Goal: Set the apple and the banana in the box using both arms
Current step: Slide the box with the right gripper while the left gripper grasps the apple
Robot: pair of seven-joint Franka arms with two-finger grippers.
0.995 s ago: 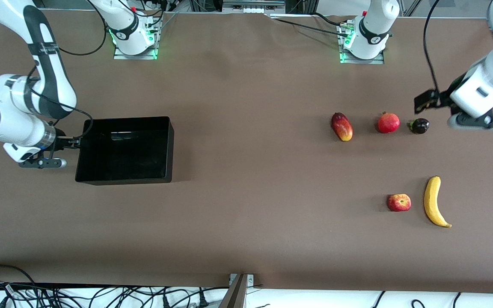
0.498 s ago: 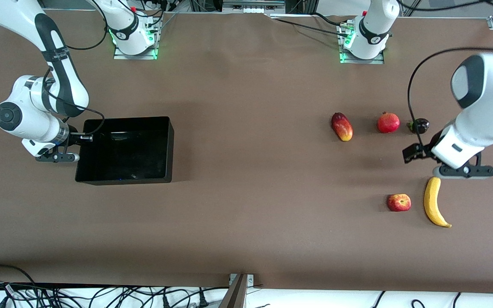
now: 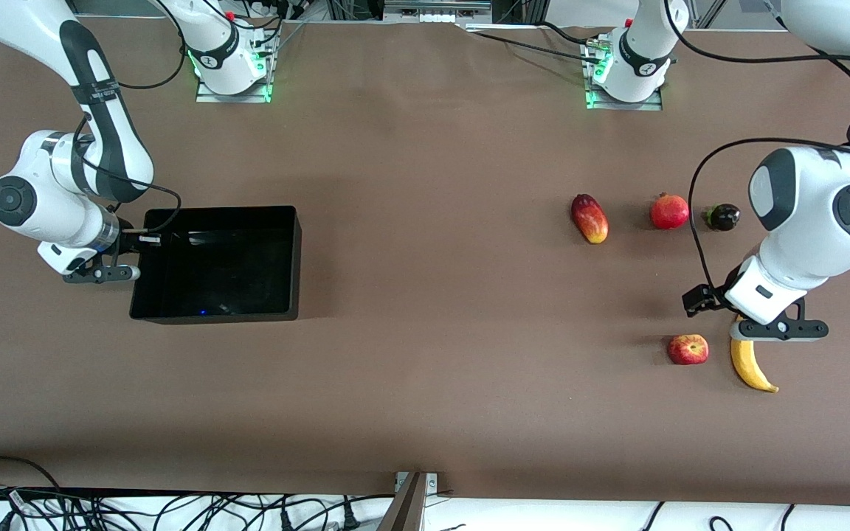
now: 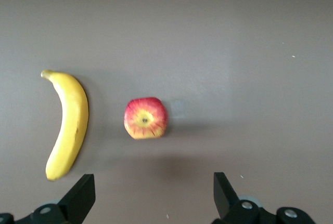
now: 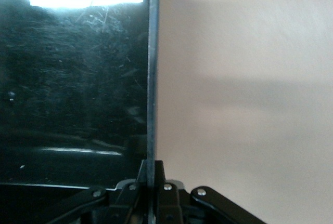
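A brown table [image 3: 425, 310] runs wall to wall, cables [image 3: 137, 509] tangled along its near edge. The right gripper [image 5: 151, 182] pinches the box [image 3: 288, 258] wall at the right arm's end. The left gripper [image 4: 153, 198] hangs wide-fingered over the banana [image 3: 751, 366], beside the apple [image 3: 688, 349].

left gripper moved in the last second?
Yes. The left gripper has come from beside the dark fruit toward the front camera and now hangs open over the banana, beside the apple.

table [image 3: 410, 310]: brown, matte | front edge: black cables [image 3: 174, 509] | light: even

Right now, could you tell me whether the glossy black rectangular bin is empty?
Empty: the glossy black rectangular bin shows only bare floor inside; no fruit.
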